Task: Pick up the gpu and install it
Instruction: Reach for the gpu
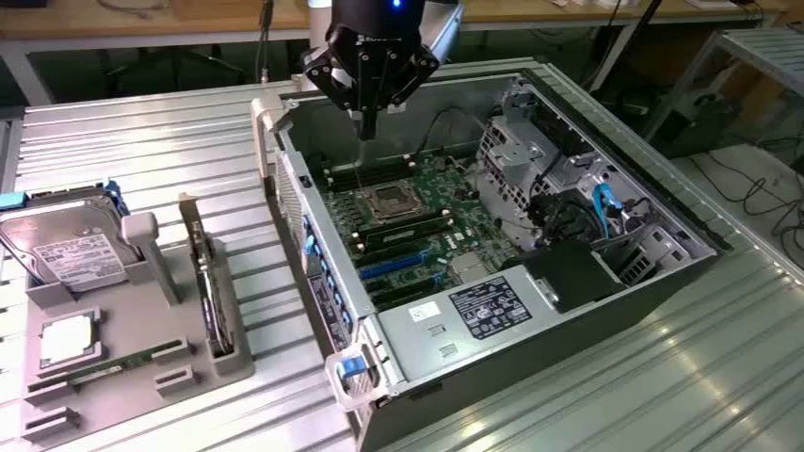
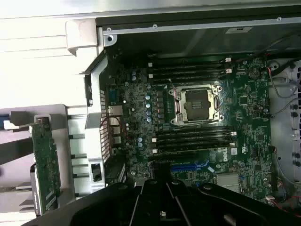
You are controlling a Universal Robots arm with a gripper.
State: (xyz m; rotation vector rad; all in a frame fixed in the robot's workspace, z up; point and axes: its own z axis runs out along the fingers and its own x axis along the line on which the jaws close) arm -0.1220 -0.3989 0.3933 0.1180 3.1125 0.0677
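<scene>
The gpu (image 1: 201,273) stands on its long edge in a slot of the grey holder (image 1: 188,372), at the exterior view's left, outside the computer case. In the wrist view the gpu (image 2: 44,165) shows a green board face beside the case wall. My gripper (image 1: 365,130) hangs above the far end of the open case, over the motherboard (image 1: 415,231), well apart from the gpu. Its fingers are shut with nothing between them. The wrist view has the gripper (image 2: 160,188) dark over the motherboard (image 2: 188,117), near the blue slots (image 2: 188,165).
The grey holder also carries a silver hard drive (image 1: 73,250), a processor chip (image 1: 66,339) and a narrow green memory stick (image 1: 113,363). Inside the case are the processor socket (image 1: 390,200), blue slots (image 1: 395,268), a power supply (image 1: 496,306) and cables (image 1: 601,212). The tall case wall (image 1: 296,226) stands between holder and motherboard.
</scene>
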